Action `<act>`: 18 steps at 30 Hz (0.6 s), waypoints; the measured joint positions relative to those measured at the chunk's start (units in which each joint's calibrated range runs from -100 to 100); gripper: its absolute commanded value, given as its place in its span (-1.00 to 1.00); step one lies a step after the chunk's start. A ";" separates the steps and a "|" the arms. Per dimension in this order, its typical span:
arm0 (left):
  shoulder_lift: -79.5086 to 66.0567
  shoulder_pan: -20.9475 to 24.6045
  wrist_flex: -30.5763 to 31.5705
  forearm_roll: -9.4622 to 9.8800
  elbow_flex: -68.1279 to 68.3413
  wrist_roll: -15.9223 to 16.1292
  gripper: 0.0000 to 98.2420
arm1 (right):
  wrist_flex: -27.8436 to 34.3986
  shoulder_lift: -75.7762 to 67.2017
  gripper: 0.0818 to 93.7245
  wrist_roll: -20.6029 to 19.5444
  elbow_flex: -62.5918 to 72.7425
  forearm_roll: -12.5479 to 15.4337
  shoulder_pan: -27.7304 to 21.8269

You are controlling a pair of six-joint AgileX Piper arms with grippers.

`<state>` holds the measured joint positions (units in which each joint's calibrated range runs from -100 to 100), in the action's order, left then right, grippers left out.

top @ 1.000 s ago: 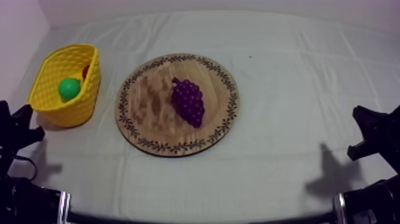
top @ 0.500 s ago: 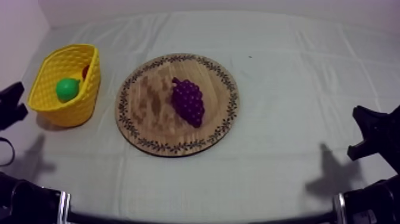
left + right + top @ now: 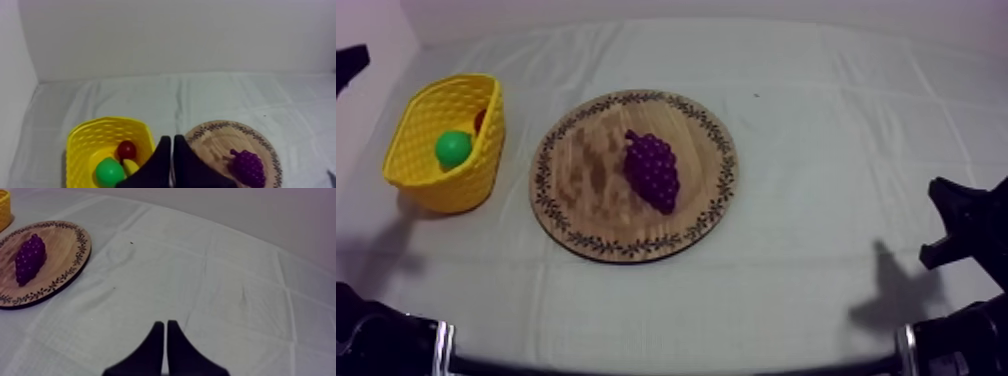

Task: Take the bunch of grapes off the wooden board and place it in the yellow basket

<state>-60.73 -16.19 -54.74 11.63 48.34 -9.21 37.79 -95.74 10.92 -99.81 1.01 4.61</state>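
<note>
A purple toy bunch of grapes lies on the patterned round wooden board, beside the yellow basket. The left gripper, fingers pressed together, seemingly hovers high; spread them before descending over the grapes.

dim, even light, soft shadows

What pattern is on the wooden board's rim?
A ring of small dark leaf-like sprigs around the wooden board, clearest in the top view.
</note>
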 measured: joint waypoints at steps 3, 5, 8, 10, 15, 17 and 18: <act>4.94 -3.31 -3.87 1.42 -6.07 -1.66 -1.00 | 0.00 0.00 -0.99 0.00 0.00 0.00 0.00; 8.37 -5.79 -6.17 2.50 -10.00 -2.91 -1.00 | 0.00 0.00 -0.99 0.00 0.00 0.00 0.00; 12.91 -9.05 -7.84 4.01 -14.39 -5.06 -1.00 | 0.00 0.00 -0.99 0.00 0.00 0.00 0.00; 15.93 -11.19 -8.32 4.84 -16.88 -6.38 -1.00 | 0.00 0.00 -0.99 0.00 0.00 0.00 0.00; 22.57 -15.59 -10.72 6.66 -21.90 -9.73 -1.00 | 0.00 0.00 -0.99 0.00 0.00 0.00 0.00; 25.42 -17.22 -12.25 6.98 -24.08 -10.93 -1.00 | 0.00 0.00 -0.99 0.00 0.00 0.00 0.00; 26.57 -17.79 -12.67 7.03 -25.12 -11.46 -1.00 | 0.00 0.00 -0.99 0.00 0.00 0.00 0.00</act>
<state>-34.16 -33.98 -67.41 18.66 23.22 -20.68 37.79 -95.74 10.92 -99.81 1.01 4.61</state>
